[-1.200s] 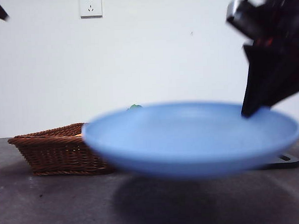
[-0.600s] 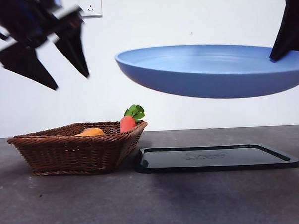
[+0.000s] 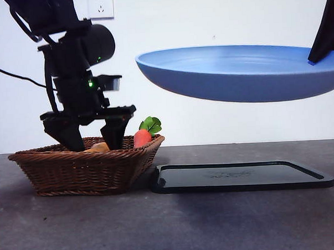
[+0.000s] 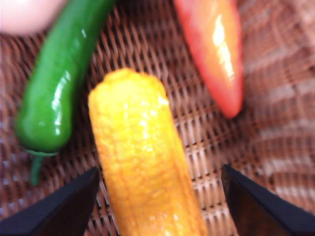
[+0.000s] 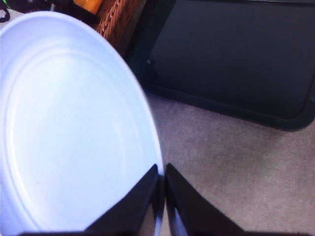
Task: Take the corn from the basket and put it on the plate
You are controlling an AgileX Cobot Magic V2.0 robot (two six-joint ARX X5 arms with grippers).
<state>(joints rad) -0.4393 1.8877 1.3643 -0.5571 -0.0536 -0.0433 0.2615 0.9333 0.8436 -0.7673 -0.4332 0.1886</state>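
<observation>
Between the spread jaws of the left gripper (image 4: pixel 157 201), the corn (image 4: pixel 145 162) is lying lengthwise on the woven floor of the basket (image 3: pixel 86 170), with clear gaps on both sides and no contact yet. Beside it are lying a green pepper (image 4: pixel 59 88) and a red-orange carrot (image 4: pixel 214 49), close enough to get nudged. Its glossy, bumpy skin suggests a light, rigid plastic toy, probably slippery, so gripping across the thick middle looks safest. Off to the side, the right gripper (image 5: pixel 161 177) is pinching the rim of the blue plate (image 3: pixel 237 72), holding it aloft above the black tray (image 3: pixel 241 176).
</observation>
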